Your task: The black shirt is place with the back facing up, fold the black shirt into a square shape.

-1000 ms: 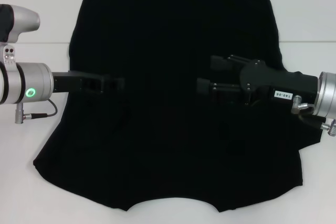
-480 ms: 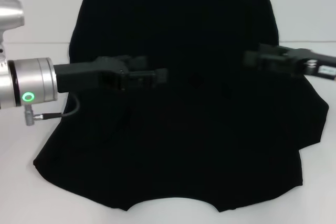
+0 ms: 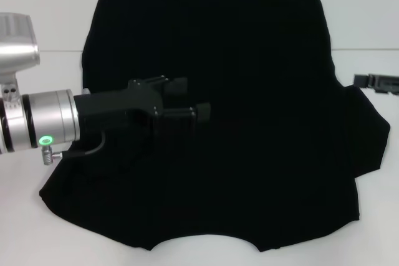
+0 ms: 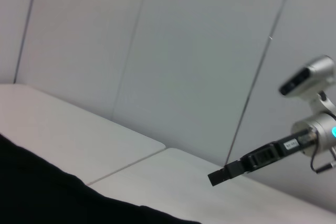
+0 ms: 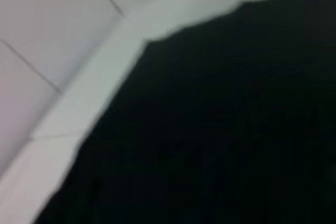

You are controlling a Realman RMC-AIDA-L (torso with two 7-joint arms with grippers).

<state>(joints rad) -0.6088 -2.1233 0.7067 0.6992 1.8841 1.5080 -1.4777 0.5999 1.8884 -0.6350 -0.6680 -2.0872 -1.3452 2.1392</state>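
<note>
Two arms share our work here, and only one is over the cloth. From the head view, the black shirt (image 3: pixel 212 110) lies spread flat on the white bench (image 3: pixel 43 17), covering most of it, with one straight edge at the far side and the scalloped edge nearest us. Our left gripper (image 3: pixel 190 99) reaches in from the left and hangs above the middle-left of the fabric, its two fingers parted with a clear gap between them and nothing held. Our right gripper (image 3: pixel 376 83) shows only as a dark tip at the right edge of the frame, just off the shirt's side; we cannot tell how its fingers stand.

From the left wrist view, we see a dark corner of the shirt (image 4: pixel 47 192) low in the frame, pale bench beyond it, and the right arm's gripper (image 4: pixel 223 174) farther off over the bare surface.

From the right wrist view, black fabric (image 5: pixel 220 129) fills most of the picture beside a strip of bench.

We judge the shirt light, limp and apt to sag or bunch, so we should pinch it at an edge or corner, not mid-panel.
</note>
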